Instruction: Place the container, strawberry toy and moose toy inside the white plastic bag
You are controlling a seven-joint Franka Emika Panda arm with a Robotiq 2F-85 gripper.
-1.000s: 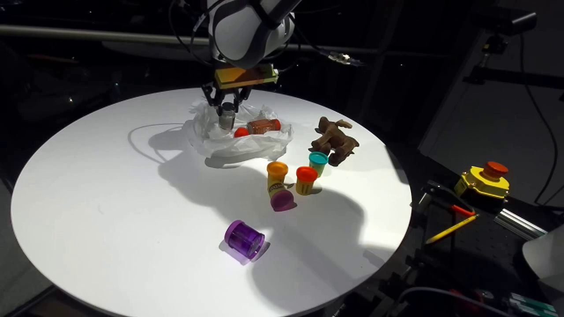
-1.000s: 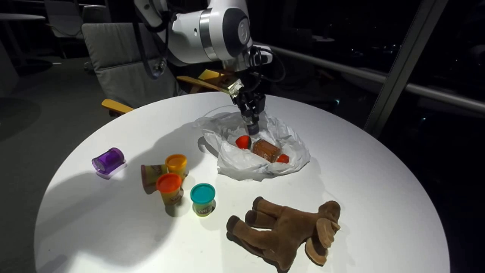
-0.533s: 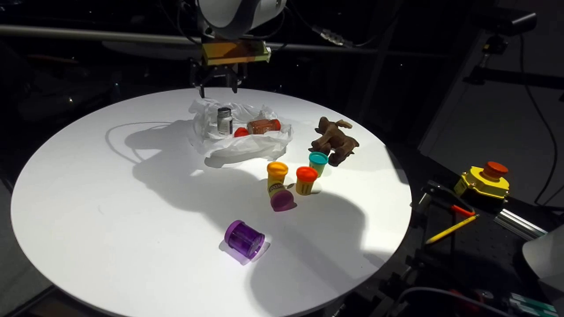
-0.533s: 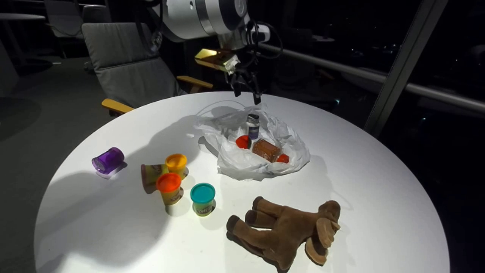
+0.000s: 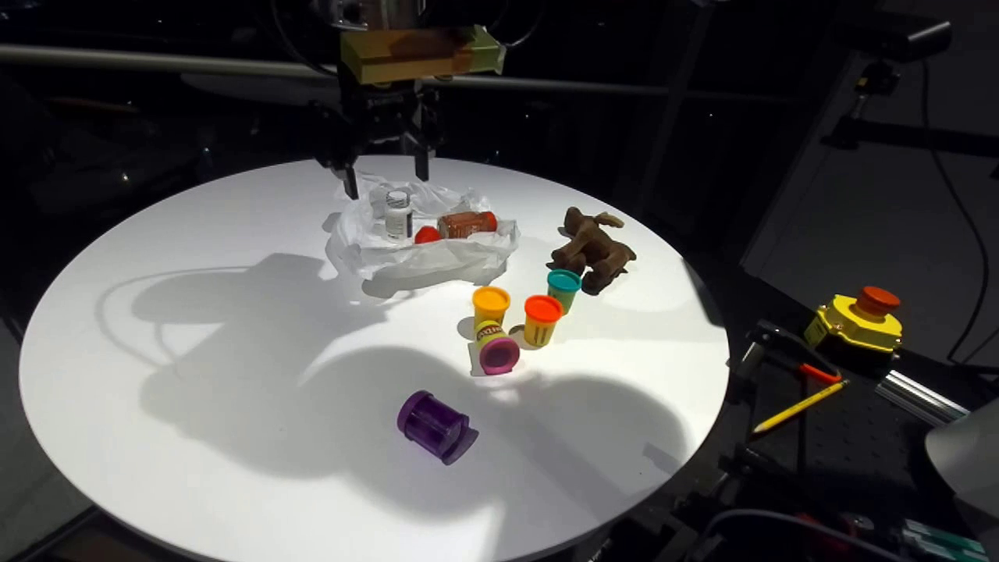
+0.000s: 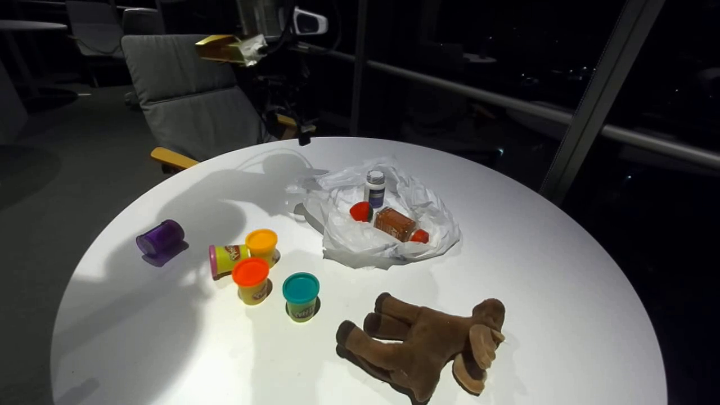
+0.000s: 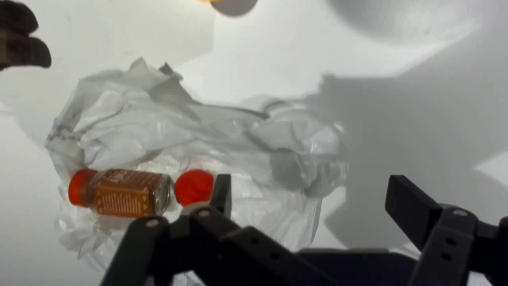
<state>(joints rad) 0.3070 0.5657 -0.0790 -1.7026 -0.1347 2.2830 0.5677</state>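
Hand (image 5: 386,176): stood wide, nothing between its fingers (image 5: 422,166), presumably to suit the next pick.

White plastic bag (image 6: 365,250): lay below the hand, mouth up, sides slumped, probably so that things could be lowered straight in.

White bottle (image 6: 375,189), taken to be the container: stood upright inside the bag, lower than the hand, likely steadied by its flat base.

Strawberry toy (image 7: 194,186): rested inside the bag; one finger overlapped it in the wrist view.

Orange-brown bottle (image 7: 125,193): lay on its side in the bag, just beside the strawberry toy; possibly the container meant instead.

Moose toy (image 6: 424,340): lay on the table (image 6: 568,270), outside the bag and well apart from the hand; seemingly the one item left to load.

Views: the white bottle showed in both exterior views but could not be made out in the wrist view, where only the moose toy's leg ends appeared.
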